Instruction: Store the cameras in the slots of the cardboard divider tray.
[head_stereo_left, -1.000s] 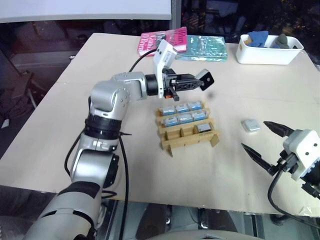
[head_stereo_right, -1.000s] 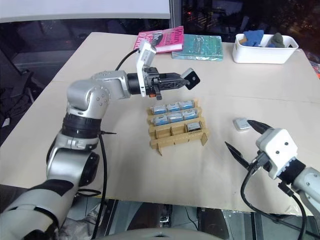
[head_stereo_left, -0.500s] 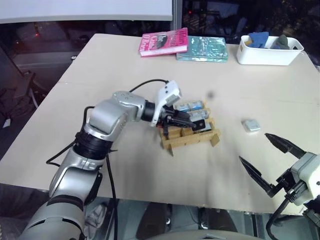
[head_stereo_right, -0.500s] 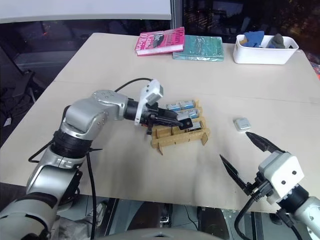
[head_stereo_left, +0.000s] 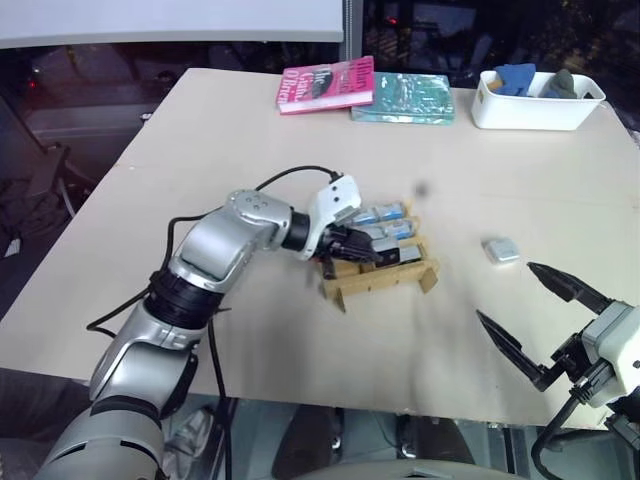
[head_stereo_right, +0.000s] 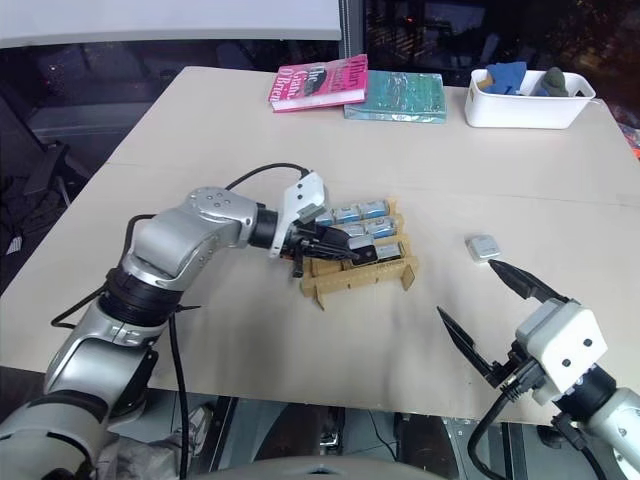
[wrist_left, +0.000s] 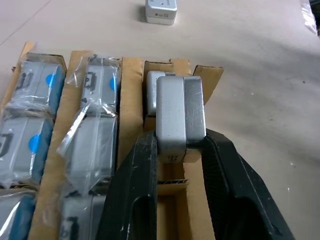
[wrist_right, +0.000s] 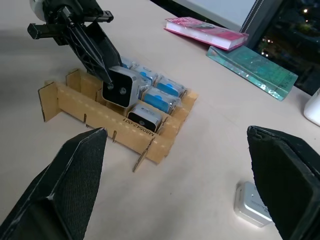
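A matt silver-grey metal-look camera (wrist_left: 179, 117) is clamped between smooth black plastic fingers (wrist_left: 132, 200). The divider tray (wrist_right: 100, 123) is made of rough brown corrugated cardboard. Crinkled glossy clear film is seen around the stored cameras (wrist_left: 92, 127). The table (head_stereo_left: 300, 150) is finished in pale, matt laminate.

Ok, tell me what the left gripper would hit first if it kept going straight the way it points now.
The left gripper, shut on a camera, points down into the cardboard divider tray. Going straight on, the held camera would likely first meet the camera already in the near-row slot or the slot's cardboard wall; the depth is unclear.
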